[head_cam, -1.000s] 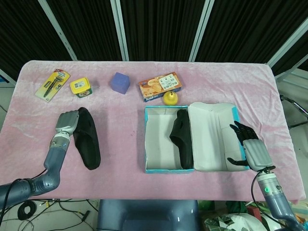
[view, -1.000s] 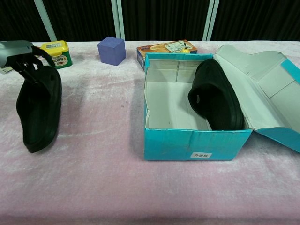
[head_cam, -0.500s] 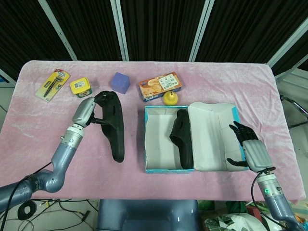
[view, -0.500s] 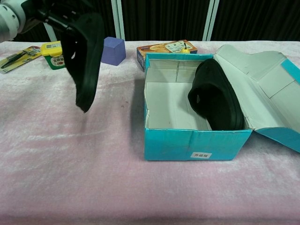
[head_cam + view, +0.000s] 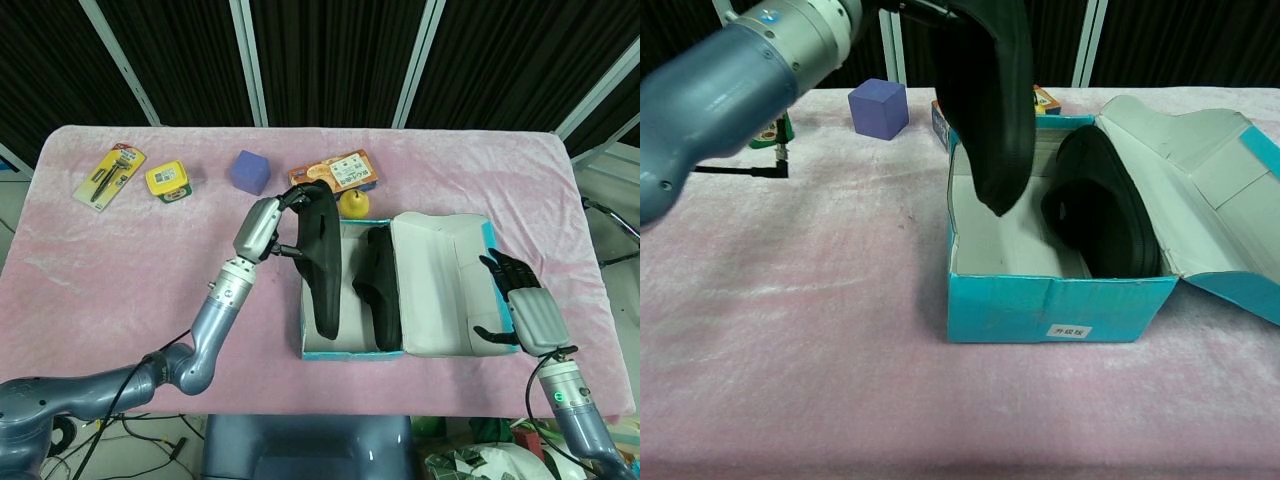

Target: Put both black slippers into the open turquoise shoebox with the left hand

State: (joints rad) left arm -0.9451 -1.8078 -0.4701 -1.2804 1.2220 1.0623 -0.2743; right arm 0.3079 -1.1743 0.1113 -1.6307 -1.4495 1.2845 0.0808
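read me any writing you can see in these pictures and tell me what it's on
White sticker on the front of the turquoise shoebox: three dark characters, too small to read.
Orange snack box: print too blurred to read.
Yellow tub: label unreadable.
Yellow blister pack: print unreadable.
No text can be quoted with confidence.

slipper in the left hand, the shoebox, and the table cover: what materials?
Black slipper held by the left robot hand: looks like matte foam or rubber; it hangs stiffly, no sheen. Open turquoise shoebox: cardboard, with flat white inner walls and folded creases. Pink table cover: plush, velvety fabric; the nap shows brushed streaks.
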